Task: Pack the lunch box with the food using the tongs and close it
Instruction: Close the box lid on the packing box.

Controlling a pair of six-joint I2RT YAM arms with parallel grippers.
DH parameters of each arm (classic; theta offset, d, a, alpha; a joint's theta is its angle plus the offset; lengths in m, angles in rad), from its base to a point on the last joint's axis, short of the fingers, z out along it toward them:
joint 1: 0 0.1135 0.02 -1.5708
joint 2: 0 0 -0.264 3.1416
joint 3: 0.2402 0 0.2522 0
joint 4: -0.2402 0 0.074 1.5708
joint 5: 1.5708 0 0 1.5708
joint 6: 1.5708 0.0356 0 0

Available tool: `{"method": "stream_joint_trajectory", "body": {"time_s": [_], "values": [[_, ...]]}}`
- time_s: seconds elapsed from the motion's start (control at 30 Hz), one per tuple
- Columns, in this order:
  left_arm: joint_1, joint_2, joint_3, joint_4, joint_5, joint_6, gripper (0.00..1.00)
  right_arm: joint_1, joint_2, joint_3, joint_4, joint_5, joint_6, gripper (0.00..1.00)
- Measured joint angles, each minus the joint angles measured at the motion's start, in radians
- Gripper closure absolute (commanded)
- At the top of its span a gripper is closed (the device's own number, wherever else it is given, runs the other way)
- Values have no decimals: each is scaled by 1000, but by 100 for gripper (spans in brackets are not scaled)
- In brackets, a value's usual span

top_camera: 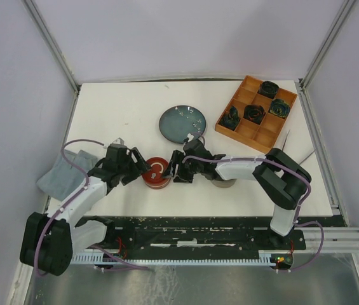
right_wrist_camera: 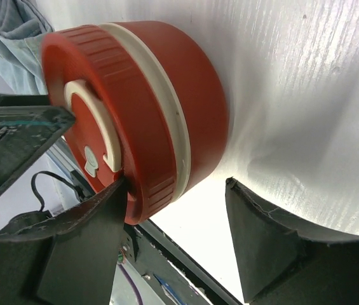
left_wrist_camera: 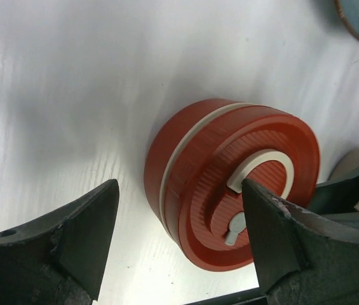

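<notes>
The lunch box (top_camera: 157,173) stands on the table (top_camera: 122,108) near its front edge, at 6 o'clock from the plate (top_camera: 180,122). It is round and red. Its ribbed lid (left_wrist_camera: 255,184) is on, with a white band between lid and body. On the lid are a white C-shaped handle and a small grey tab.

The left gripper (top_camera: 139,166) sits at the box's 9 o'clock with its jaws wide. In the left wrist view the box lies between the left gripper's (left_wrist_camera: 179,187) fingers. One finger (left_wrist_camera: 274,241) overlaps the lid's rim and the other stands apart from the box.

The right gripper (top_camera: 178,169) sits at the box's 3 o'clock, also with jaws wide and holding nothing. In the right wrist view one finger (right_wrist_camera: 90,241) of the right gripper (right_wrist_camera: 176,187) meets the lid's edge. The other finger stands clear of the box.

The plate is blue-grey and carries pale specks (top_camera: 194,136) too small to name. An orange tray (top_camera: 255,130) lies at the plate's 3 o'clock and holds dark rosettes (top_camera: 253,113). At the tray's 5 o'clock, thin silver lines look like the tongs (top_camera: 285,138), though they are too fine to be sure. A grey cloth (top_camera: 61,173) lies at the box's 9 o'clock, by the table's left edge. A round beige thing (top_camera: 225,184) sits under the right arm.
</notes>
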Motion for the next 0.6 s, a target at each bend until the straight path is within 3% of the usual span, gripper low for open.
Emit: {"method": "stream_joint_trajectory", "body": {"time_s": [0.27,0.6], "values": [[10,76,-1,82,82,68,25,-10,-6,53,-99,3,-76,30],[12,63,-1,85,90,74,25,-29,-19,132,-238,60,-154,31]]}}
